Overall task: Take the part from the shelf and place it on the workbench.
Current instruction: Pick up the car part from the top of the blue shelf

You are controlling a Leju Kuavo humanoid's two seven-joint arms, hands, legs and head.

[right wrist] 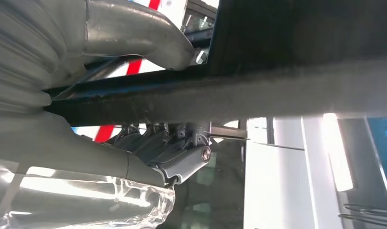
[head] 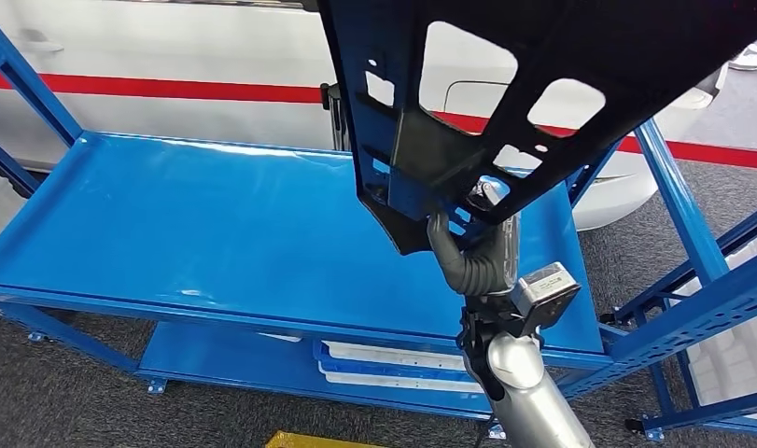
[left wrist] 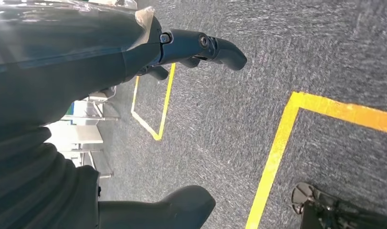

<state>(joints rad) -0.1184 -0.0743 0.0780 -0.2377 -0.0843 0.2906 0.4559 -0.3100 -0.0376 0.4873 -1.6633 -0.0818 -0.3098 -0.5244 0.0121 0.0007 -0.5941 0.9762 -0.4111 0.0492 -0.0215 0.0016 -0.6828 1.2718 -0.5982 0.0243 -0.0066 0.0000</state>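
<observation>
Above the blue workbench (head: 169, 233), the right hand (head: 477, 257) clamps the lower edge of a broad black perforated panel (head: 542, 84), apparently stiff, light and prone to swinging from this edge hold, while the left hand (left wrist: 86, 71) hangs empty, fingers apart.

The part (head: 468, 103) looks like matt black moulded plastic, with a fuzzy felt-like edge up close. Blue shelf (head: 188, 233) is glossy painted metal, pretty reflective. Right hand (head: 477, 252) has a grey ribbed rubbery cover, arm is brushed silver metal. Floor (left wrist: 277, 57) is rough grey carpet with smooth yellow tape lines (left wrist: 277, 152)
</observation>
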